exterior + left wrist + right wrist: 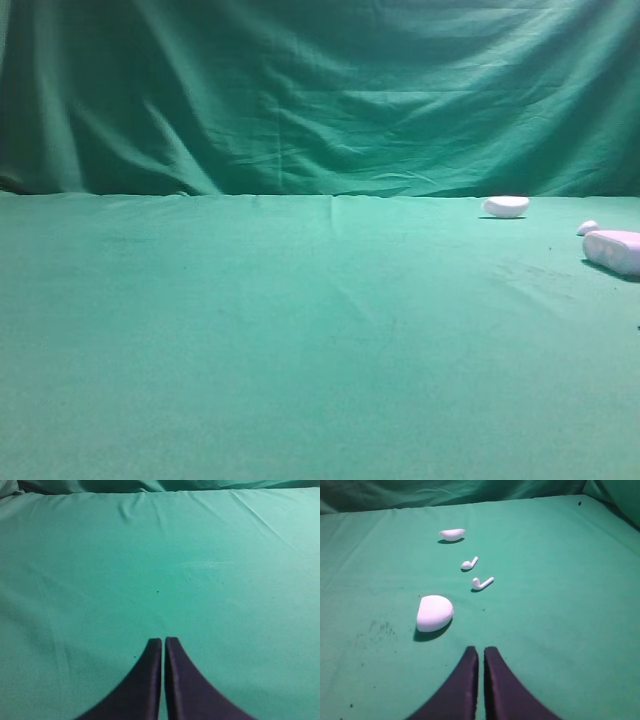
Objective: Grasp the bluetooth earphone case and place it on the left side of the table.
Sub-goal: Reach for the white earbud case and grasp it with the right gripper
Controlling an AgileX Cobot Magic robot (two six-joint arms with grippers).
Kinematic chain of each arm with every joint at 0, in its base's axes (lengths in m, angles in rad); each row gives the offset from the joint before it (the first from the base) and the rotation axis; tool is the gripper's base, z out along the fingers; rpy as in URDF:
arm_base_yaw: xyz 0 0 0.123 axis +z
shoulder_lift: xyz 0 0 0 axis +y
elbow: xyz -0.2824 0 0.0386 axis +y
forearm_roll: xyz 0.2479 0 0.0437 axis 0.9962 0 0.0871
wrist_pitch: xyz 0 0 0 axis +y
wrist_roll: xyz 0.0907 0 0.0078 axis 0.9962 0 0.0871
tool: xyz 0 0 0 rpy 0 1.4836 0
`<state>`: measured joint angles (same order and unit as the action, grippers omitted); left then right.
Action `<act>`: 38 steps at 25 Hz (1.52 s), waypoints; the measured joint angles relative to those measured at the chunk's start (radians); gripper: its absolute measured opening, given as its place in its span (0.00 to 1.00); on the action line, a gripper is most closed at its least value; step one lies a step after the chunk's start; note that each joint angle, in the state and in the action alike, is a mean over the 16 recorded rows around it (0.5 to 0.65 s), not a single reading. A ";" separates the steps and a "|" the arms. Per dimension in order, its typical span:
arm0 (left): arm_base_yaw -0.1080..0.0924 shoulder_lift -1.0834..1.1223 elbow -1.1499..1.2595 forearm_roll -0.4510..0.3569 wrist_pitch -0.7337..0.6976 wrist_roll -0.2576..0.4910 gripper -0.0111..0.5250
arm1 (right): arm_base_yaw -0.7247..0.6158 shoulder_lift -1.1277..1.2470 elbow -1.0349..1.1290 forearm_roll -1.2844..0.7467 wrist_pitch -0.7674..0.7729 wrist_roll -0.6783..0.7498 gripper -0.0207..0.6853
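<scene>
The bluetooth earphone case [615,250] is a white, faintly lilac pill-shaped case lying on the green table [300,330] at the far right edge of the exterior view. In the right wrist view the case [434,612] lies just ahead and left of my right gripper [481,649], which is shut and empty, its dark fingers nearly touching. My left gripper [163,639] is shut and empty over bare green cloth [160,570]. Neither gripper shows in the exterior view.
A smaller white half-dome piece [506,206] lies further back, also in the right wrist view [452,534]. Two white earbuds [469,563] [482,583] lie between it and the case; one tiny white piece [588,228] shows in the exterior view. A green curtain [300,90] hangs behind.
</scene>
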<state>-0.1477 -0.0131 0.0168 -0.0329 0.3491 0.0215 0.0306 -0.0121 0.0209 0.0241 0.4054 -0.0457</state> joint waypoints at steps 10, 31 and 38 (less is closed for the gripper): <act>0.000 0.000 0.000 0.000 0.000 0.000 0.02 | 0.000 0.000 0.000 -0.001 0.000 -0.003 0.03; 0.000 0.000 0.000 0.000 0.000 0.000 0.02 | 0.000 0.034 -0.051 0.346 -0.322 0.052 0.03; 0.000 0.000 0.000 0.000 0.000 0.000 0.02 | 0.000 0.223 -0.215 0.357 -0.240 -0.001 0.03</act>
<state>-0.1477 -0.0131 0.0168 -0.0329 0.3491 0.0215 0.0306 0.2107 -0.1941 0.3813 0.1657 -0.0465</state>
